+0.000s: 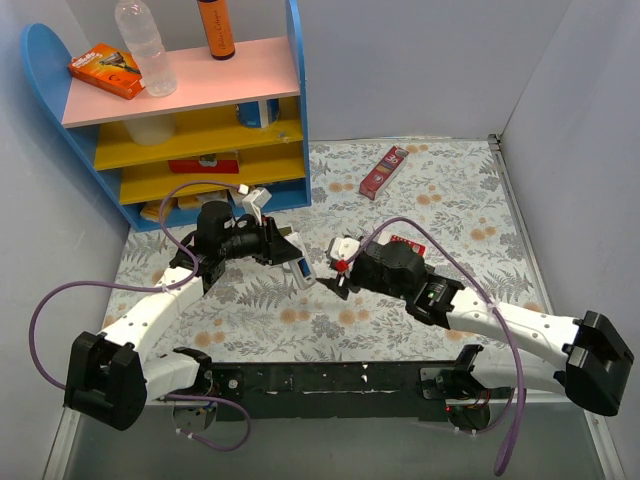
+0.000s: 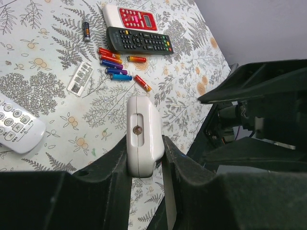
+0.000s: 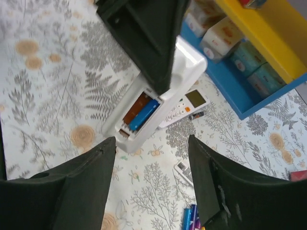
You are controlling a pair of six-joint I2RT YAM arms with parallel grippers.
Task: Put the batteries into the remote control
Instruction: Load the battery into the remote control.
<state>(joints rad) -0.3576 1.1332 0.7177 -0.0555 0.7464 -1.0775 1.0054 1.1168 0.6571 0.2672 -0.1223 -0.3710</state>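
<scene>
My left gripper (image 2: 143, 155) is shut on a white remote (image 2: 140, 134) and holds it tilted above the table; both also show in the top view, the left gripper (image 1: 288, 258) and the remote (image 1: 303, 273). In the right wrist view the remote's (image 3: 158, 96) back compartment is open, with a blue battery (image 3: 143, 115) in one slot and a brown slot beside it. My right gripper (image 3: 153, 191) is open and empty, just beside the remote. Loose red, orange and blue batteries (image 2: 117, 64) lie on the table.
A black remote (image 2: 139, 40), a red-and-white remote (image 2: 129, 17), a second white remote (image 2: 17, 127) with a screen, a battery cover (image 2: 80, 77) and a black cell (image 2: 86, 29) lie on the table. A blue shelf (image 1: 200, 110) stands back left, and a red box (image 1: 384, 171) lies behind.
</scene>
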